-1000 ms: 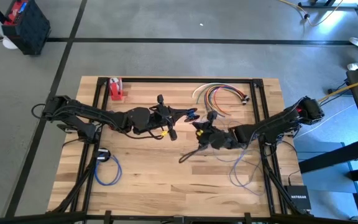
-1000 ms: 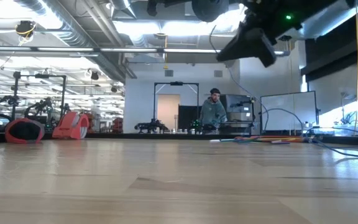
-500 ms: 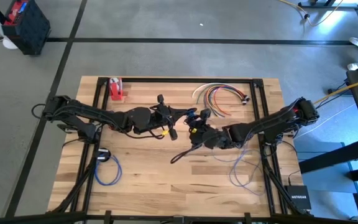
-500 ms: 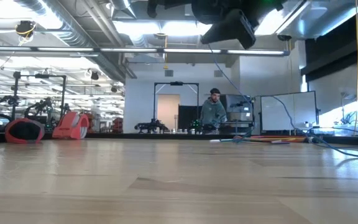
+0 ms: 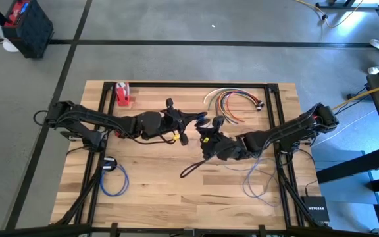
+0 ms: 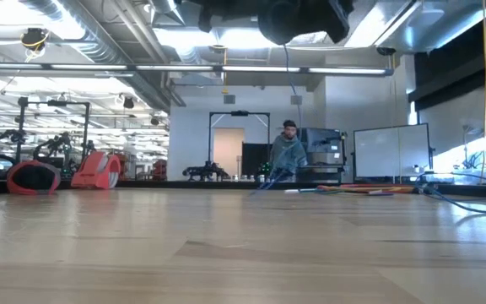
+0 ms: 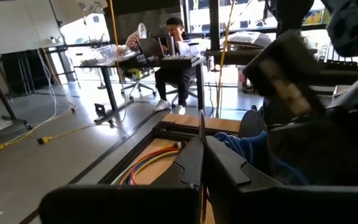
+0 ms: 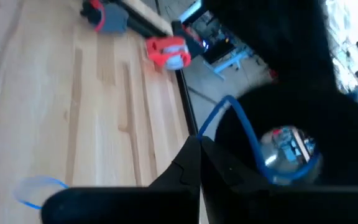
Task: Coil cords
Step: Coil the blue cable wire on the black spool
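I have a blue cord [image 5: 255,176] lying in loose loops on the tabletop [image 5: 156,191] toward four o'clock, running up under the right arm. In the right wrist view a blue strand [image 8: 244,127] arcs just beyond that gripper's closed fingers [image 8: 188,168], but I cannot tell whether it is pinched. A second blue cord [image 5: 114,181] sits coiled at about eight o'clock, beside a small black disc [image 5: 109,164]. A fan of red, orange and white cords [image 5: 232,102] lies at one o'clock near the far edge, well apart from both grippers.

The left gripper [image 5: 180,137] hovers near the middle of the tabletop with its fingers fully together; I see nothing gripped between them. The right gripper [image 5: 206,146] is just beside it toward three o'clock, fingers likewise pressed together. A dark cord [image 5: 193,168] trails from beneath it toward six o'clock.

A red tape dispenser [image 5: 122,94] stands at eleven o'clock.
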### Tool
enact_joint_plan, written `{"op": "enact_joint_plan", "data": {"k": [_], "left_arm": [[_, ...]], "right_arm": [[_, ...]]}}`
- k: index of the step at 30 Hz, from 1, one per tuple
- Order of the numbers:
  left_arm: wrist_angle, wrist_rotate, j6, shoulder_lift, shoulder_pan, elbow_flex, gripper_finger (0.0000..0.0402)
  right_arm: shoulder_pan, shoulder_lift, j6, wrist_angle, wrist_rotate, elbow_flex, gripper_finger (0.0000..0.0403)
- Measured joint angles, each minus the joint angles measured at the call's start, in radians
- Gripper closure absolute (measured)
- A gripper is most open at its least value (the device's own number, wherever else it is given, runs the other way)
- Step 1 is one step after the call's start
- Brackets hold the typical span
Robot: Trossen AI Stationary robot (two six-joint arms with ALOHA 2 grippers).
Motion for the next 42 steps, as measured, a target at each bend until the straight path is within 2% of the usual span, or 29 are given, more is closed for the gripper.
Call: {"op": "enact_joint_plan", "data": {"k": [6, 11, 16, 21, 29, 33, 42], "left_arm": [[0.031, 0.0, 0.023, 0.0, -0.016, 0.0, 0.04], [0.054, 0.0, 0.023, 0.0, -0.035, 0.0, 0.04], [0.053, 0.001, 0.03, -0.008, -0.053, 0.0, 0.04], [0.054, 0.001, 0.04, -0.018, -0.068, 0.0, 0.04], [0.074, 0.064, 0.03, -0.022, -0.078, 0.0, 0.04], [0.072, 0.065, 0.026, -0.022, -0.063, 0.0, 0.04], [0.049, 0.028, 0.028, -0.023, -0.05, 0.0, 0.04]], "right_arm": [[0.0, 0.0, 0.122, -0.155, -0.01, -0.001, 0.04], [-0.001, 0.0, 0.135, -0.153, 0.019, -0.025, 0.04], [0.0, 0.0, 0.127, -0.179, 0.103, -0.025, 0.04], [-0.001, -0.004, 0.145, -0.202, 0.106, -0.026, 0.04], [-0.001, -0.004, 0.107, -0.063, 0.086, -0.026, 0.04], [-0.001, -0.004, 0.084, 0.016, 0.007, -0.027, 0.04], [0.0, -0.004, 0.083, 0.059, -0.018, -0.027, 0.04]]}}
